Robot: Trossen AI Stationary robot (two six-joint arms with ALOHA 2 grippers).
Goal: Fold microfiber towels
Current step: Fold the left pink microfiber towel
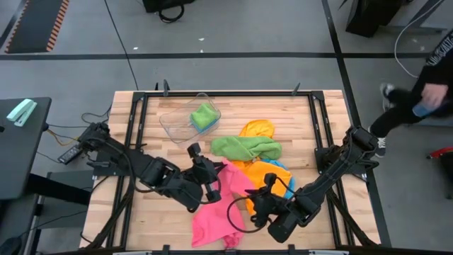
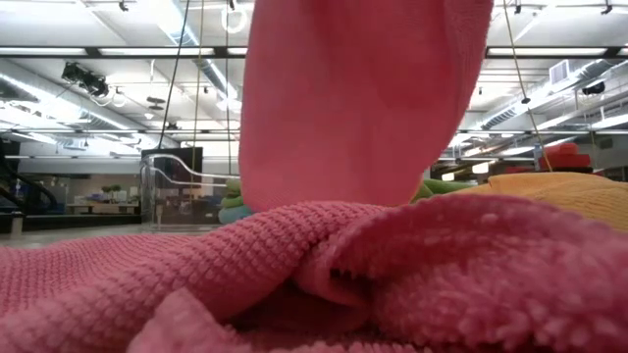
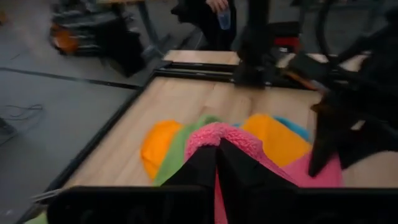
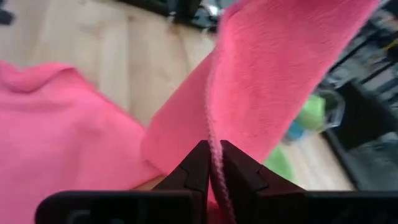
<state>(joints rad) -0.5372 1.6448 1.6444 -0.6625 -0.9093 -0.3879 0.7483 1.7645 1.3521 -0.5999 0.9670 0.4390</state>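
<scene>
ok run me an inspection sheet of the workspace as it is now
surface: wooden table with a black frame, bare wood along the far side
job's things: pink towel partly lifted near the front; green towel and orange towel in a pile at the centre; blue towel edge under another orange one
clutter: clear plastic tub at the back holding a green cloth
grippers: left gripper shut on the pink towel; right gripper shut on its edge
cables: a black cable loops over the pink towel
surroundings: a person stands off the right side
</scene>
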